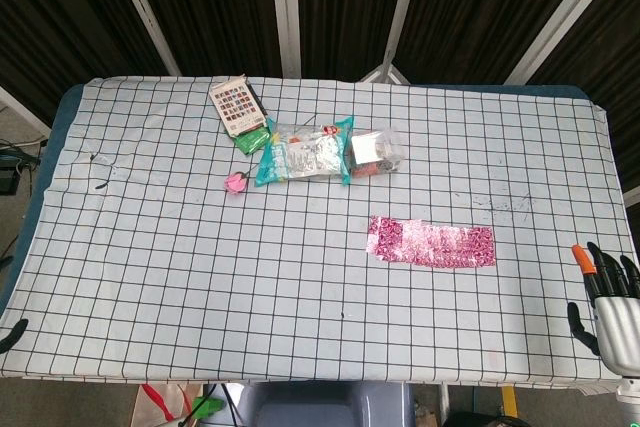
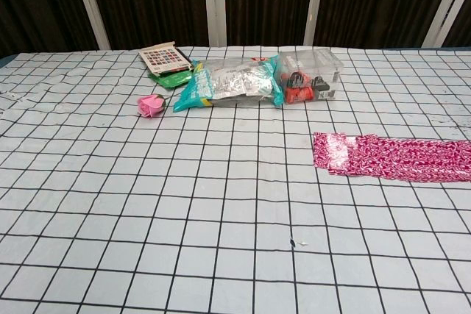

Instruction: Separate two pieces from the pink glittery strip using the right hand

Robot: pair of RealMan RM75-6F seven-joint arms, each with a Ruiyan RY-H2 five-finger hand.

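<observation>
The pink glittery strip point(image 1: 431, 242) lies flat on the checked tablecloth, right of centre; in the chest view the strip point(image 2: 394, 157) runs off the right edge. My right hand point(image 1: 612, 302) hovers at the table's front right corner, fingers apart and pointing forward, holding nothing, well to the right of and nearer than the strip. It does not show in the chest view. Of my left hand only a finger appears, at the head view's left edge.
Toward the back lie a teal snack bag point(image 1: 303, 152), a clear plastic box point(image 1: 377, 148), a small card booklet point(image 1: 236, 104) over a green packet point(image 1: 252, 138), and a pink rose point(image 1: 236, 183). The tablecloth point(image 1: 200, 277) edge runs along the front.
</observation>
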